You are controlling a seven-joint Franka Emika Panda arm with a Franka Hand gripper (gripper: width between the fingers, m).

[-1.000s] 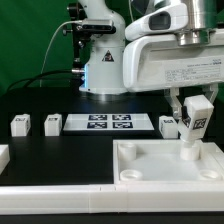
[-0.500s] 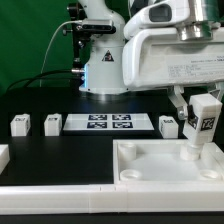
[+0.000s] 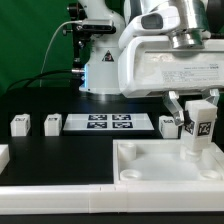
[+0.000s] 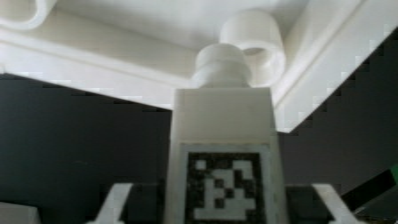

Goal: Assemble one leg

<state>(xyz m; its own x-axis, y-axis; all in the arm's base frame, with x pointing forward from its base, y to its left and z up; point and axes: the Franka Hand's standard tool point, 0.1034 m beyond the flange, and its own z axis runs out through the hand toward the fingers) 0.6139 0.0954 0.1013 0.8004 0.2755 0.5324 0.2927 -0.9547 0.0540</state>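
1. Hand (image 3: 197, 108) is clamped on the leg (image 3: 199, 135), its two fingers (image 4: 118, 205) pressing opposite flat sides at the upper end, while the leg hangs upright with its tag (image 3: 203, 123) facing the exterior camera
2. The leg stands over the far corner of the tray-like part (image 3: 150, 170), at the exterior view's right. In the wrist view its narrower peg (image 4: 221, 66) points at the round socket (image 4: 254, 44) and sits just beside it. The peg has not entered the socket
3. Handling, as a judgement: the leg looks like a small block of hard plastic, so it should be light and stiff, with no give under the fingers. Its smooth faces may be a little slippery, and a twist or a push into the socket could let it turn or slide in the grip
4. Best hold, by my reckoning, is the one shown: flat pads on two parallel faces, high on the block, leaving the peg end free and the block square to the hand, so that any tilt shows against the socket rim
5. Fragility seems low, though the thin peg is the likeliest part to suffer if pressed off-centre
6. Three more such blocks (image 3: 20, 124) lie well apart on the black desk (image 3: 70, 148), two on one side of the marker board (image 3: 108, 122) and one on the other
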